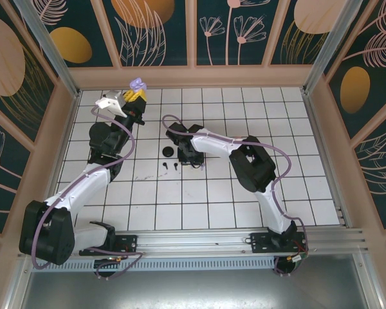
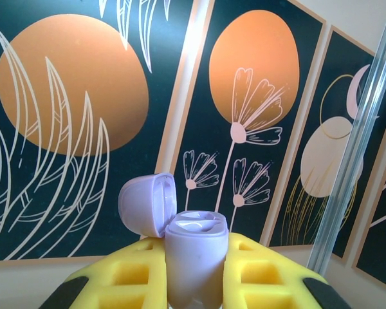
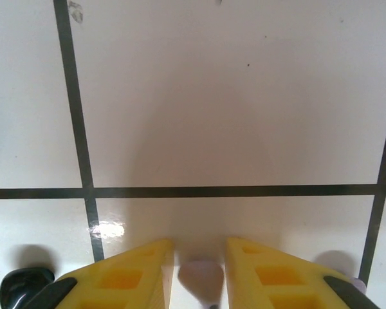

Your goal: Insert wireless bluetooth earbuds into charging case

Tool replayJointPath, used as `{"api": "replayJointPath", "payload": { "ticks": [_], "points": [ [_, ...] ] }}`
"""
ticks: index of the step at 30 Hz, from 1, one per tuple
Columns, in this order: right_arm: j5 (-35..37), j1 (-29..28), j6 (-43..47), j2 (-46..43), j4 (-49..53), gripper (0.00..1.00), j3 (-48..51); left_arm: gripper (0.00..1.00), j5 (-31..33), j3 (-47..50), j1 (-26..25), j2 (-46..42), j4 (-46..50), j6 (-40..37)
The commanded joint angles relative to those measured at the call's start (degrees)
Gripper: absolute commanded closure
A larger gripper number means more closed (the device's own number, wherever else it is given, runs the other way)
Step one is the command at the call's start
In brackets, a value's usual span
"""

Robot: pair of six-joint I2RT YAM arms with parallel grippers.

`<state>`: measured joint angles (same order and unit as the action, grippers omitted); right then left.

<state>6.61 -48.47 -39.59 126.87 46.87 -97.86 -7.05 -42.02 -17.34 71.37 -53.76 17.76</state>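
Left jaws: closed on the lilac charging case [image 2: 193, 264], which is held upright and aloft with its lid [image 2: 148, 205] swung open.
Right jaws: narrow, lowered astride a lilac earbud [image 3: 201, 278] on the surface [image 1: 321, 129]; whether it is gripped cannot be told.
Black earbuds [image 1: 164, 166]: laid near the right jaws, beside a black case [image 1: 168, 152].

White tabletop [image 1: 180, 199] ruled into squares by black grid lines [image 3: 244, 191]. Dark wall panels [image 2: 64, 161] painted with orange discs and pale flowers enclose it. A metal post [image 2: 350, 167] stands at one corner.
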Motion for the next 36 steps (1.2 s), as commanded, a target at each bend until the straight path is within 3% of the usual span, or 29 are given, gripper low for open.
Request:
{"api": "replayJointPath", "payload": {
  "ticks": [1, 13, 21, 36],
  "points": [
    [-0.44, -0.66, -1.14, 1.81, 0.19, 0.74, 2.01, 1.00, -0.86, -1.00, 0.09, 0.16, -1.51, 1.03],
    [-0.33, -0.62, -1.29, -2.78, -5.67, 0.85, 7.47, 1.00, -3.90, -3.85, 0.03, 1.49, 1.54, 1.87],
    [1.62, 0.19, 1.07, -7.71, -7.29, 0.86, 8.03, 1.00, -4.75, -3.14, 0.09, 1.57, 1.72, 1.15],
    [0.49, 8.66, 9.77, -22.49, -10.57, 0.88, 5.84, 1.00, -11.15, 0.98, 0.10, 1.90, -6.18, -1.94]
  ]
}}
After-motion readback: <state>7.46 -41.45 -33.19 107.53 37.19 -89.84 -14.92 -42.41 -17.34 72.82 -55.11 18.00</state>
